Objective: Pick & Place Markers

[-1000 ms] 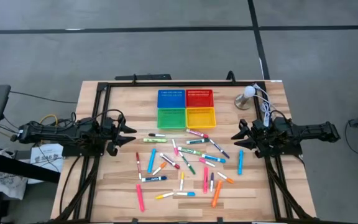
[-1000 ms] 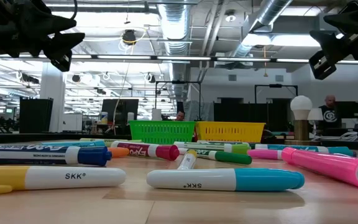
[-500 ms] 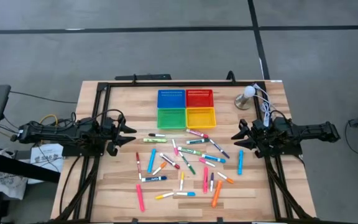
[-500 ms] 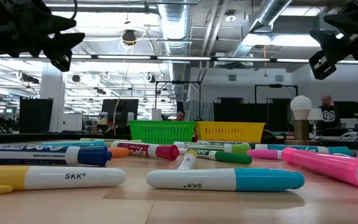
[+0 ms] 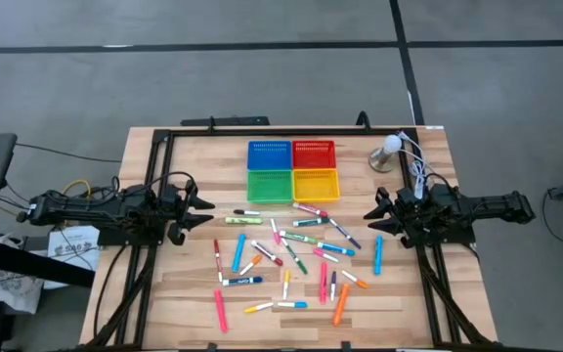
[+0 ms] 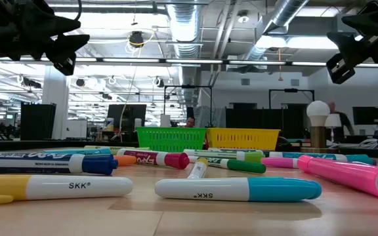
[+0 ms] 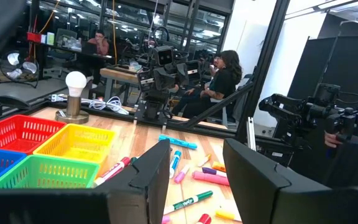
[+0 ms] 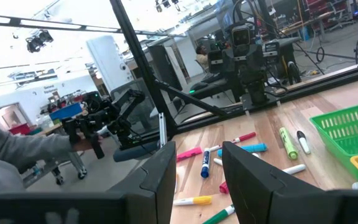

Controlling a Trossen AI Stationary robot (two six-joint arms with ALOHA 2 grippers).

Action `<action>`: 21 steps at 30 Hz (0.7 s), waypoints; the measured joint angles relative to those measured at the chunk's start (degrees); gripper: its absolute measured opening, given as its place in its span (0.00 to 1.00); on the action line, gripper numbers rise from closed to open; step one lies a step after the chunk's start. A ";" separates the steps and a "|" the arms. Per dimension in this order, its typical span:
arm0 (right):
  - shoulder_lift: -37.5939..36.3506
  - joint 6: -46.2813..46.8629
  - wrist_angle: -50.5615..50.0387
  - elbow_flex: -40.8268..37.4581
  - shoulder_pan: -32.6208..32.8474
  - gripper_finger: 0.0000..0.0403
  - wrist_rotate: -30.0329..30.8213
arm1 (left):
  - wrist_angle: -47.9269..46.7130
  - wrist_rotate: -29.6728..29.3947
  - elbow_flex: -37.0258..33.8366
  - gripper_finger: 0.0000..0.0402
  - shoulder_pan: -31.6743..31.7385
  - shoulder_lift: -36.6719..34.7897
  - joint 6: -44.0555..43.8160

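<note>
Step in hand: pre-grasp; the markers (image 5: 291,256) lie scattered on the worktop (image 5: 399,303) just in front of the baskets (image 5: 292,170); left pincer (image 5: 206,209) and right pincer (image 5: 372,211) hover either side, released, empty; next move: descend, clench one marker.

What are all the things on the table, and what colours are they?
markers: about two dozen, pink, blue, green, orange, yellow and red, scattered loose on the table's middle and near part.
baskets: four, blue, red, green and yellow, set in a square at the far middle; they look empty.
lamp: one, white bulb on a round metal base, far right corner, with white cable beside it.
table: one, pale wood with a black frame.
left gripper: dark, open, holding nothing, over the left edge.
right gripper: dark, open, holding nothing, over the right edge.
</note>
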 joint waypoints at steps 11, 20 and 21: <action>-0.01 0.00 0.00 0.01 0.00 0.30 0.09 | 0.36 0.00 -0.02 0.37 -0.01 0.00 0.00; -0.02 0.00 0.00 0.00 0.00 0.30 0.13 | 9.51 -0.02 -0.02 0.37 0.01 0.00 -7.40; -0.02 0.00 0.00 0.00 0.00 0.30 0.15 | 9.83 -0.02 0.08 0.37 0.01 0.00 -7.50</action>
